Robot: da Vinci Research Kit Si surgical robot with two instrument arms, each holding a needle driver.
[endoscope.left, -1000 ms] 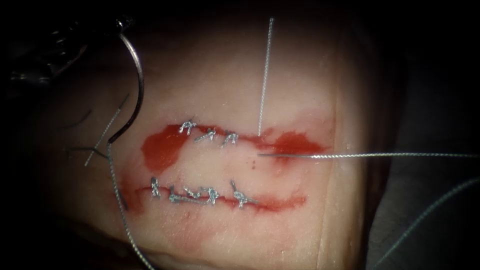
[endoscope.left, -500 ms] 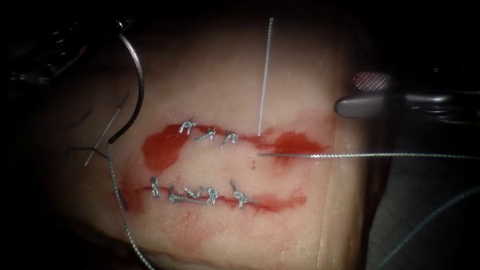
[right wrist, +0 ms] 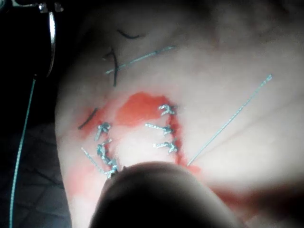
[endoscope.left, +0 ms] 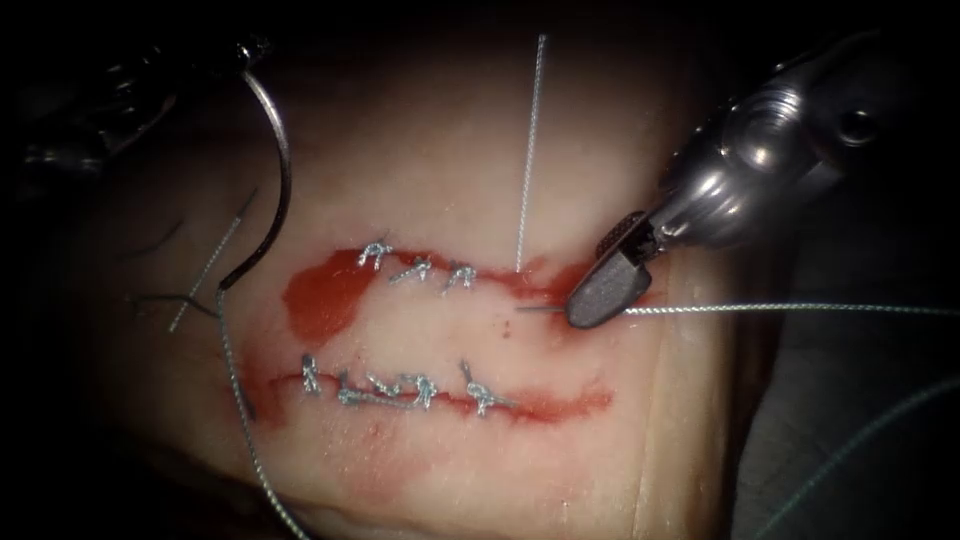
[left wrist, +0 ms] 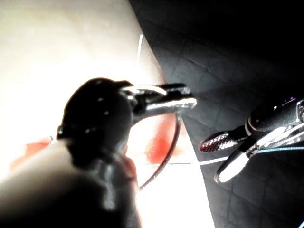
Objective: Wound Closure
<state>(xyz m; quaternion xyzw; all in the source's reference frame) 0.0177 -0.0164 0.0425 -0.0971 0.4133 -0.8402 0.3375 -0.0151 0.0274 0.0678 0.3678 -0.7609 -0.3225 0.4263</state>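
Movement since the earlier frames belongs to the right end effector [endoscope.left: 598, 290]: half a second ago it lay level at the right edge of the tissue [endoscope.left: 450, 170], and it now slants down from the far right with its jaws spread over the right end of the upper cut [endoscope.left: 470, 275]. One jaw is a smooth grey blade, the other shows a cross-hatched gripping face; the left wrist view shows them parted [left wrist: 223, 159] with the thread between them, though contact cannot be told. It holds nothing that can be confirmed.

The left end effector [endoscope.left: 235, 50] has not shifted. Its jaws are pressed together on the needle [endoscope.left: 275, 170] at the far end of its curve, at the far left. The needle is a bright steel arc lying outside the tissue, left of both cuts, its near end meeting a twisted strand of thread [endoscope.left: 240, 400] that trails toward the near edge.

Another stretch of the same braided thread [endoscope.left: 790, 309] leaves the tissue by the right tool's tip and runs level to the right; a straight pale strand [endoscope.left: 530, 150] rises from the upper cut toward the far side. Both cuts, upper and lower [endoscope.left: 450, 395], carry knotted silvery stitches [endoscope.left: 415, 268] and glossy red fluid [endoscope.left: 320, 295]. Cut ends of thread [endoscope.left: 205, 265] lie on the pale, smooth tissue at the left.
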